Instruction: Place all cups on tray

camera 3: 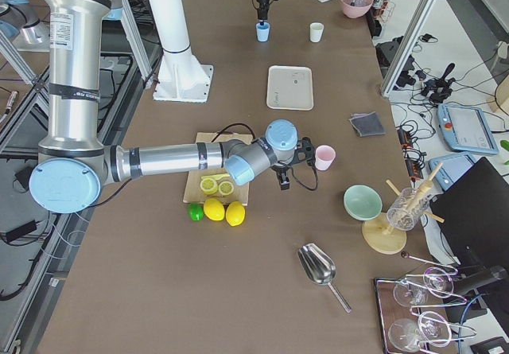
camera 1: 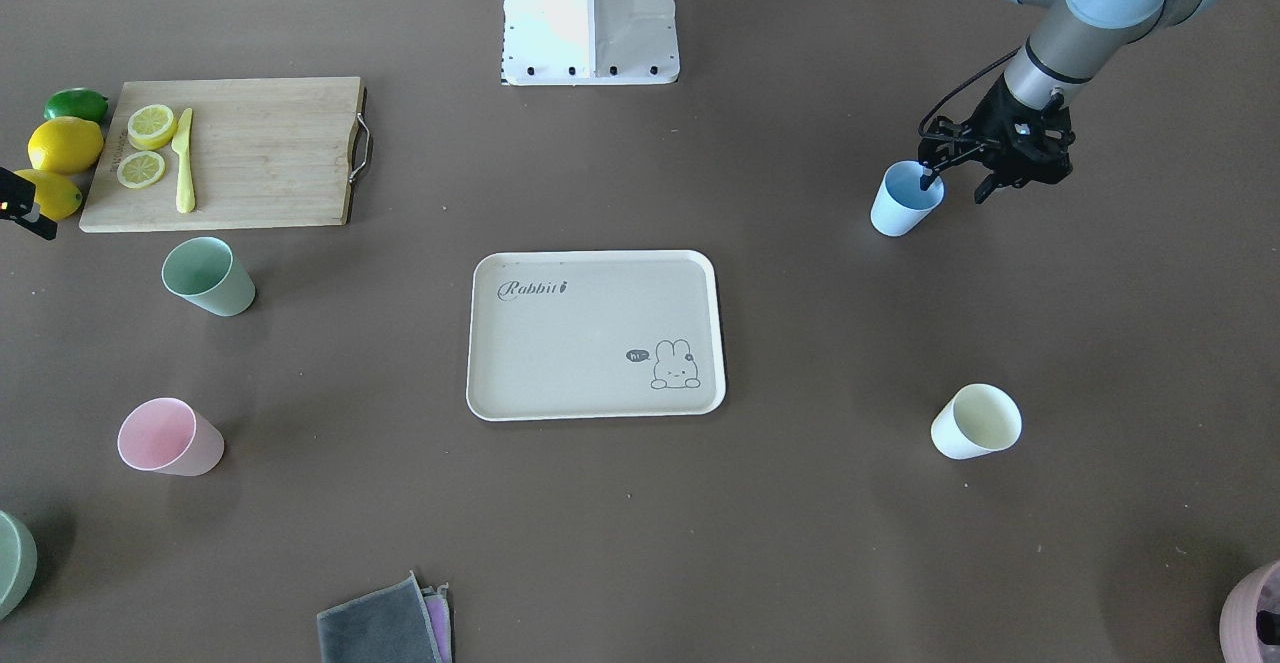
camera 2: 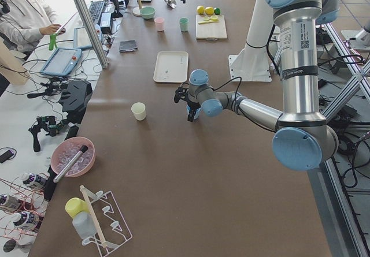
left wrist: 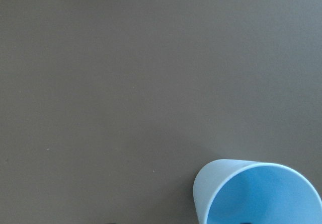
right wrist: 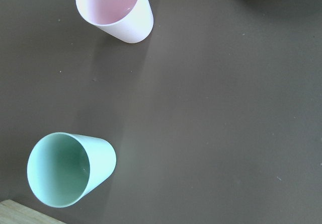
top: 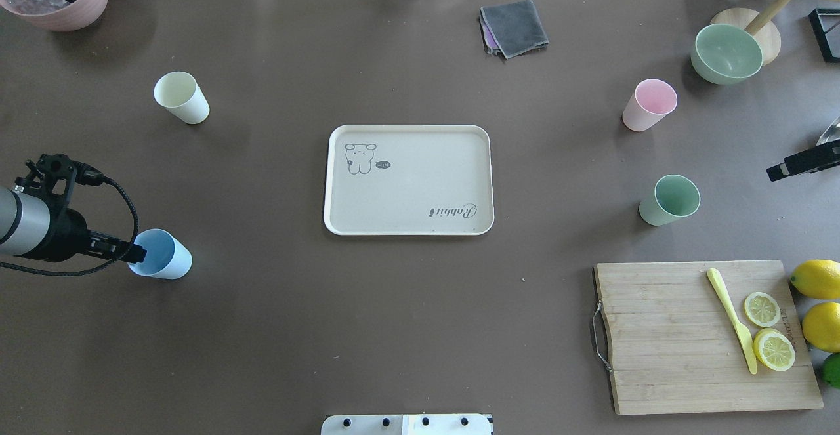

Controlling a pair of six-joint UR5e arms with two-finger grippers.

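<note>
Two fingers (camera 1: pixel 988 188): left gripper's (camera 1: pixel 957 186), spread astride blue cup's (camera 1: pixel 900 209) rim, one tip inside.
Right gripper (top: pixel 804 162): cropped at frame edge; open, empty.

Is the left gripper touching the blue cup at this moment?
Cannot tell. In the front-facing view the left gripper straddles the rim of the blue cup, one finger inside, one outside, but no view shows contact or a gap plainly.

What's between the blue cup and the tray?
Nothing visible. Only bare table lies between the blue cup and the tray. The cream cup stands off that line, farther from the robot. The left hand is at the blue cup, one finger inside its rim.
</note>
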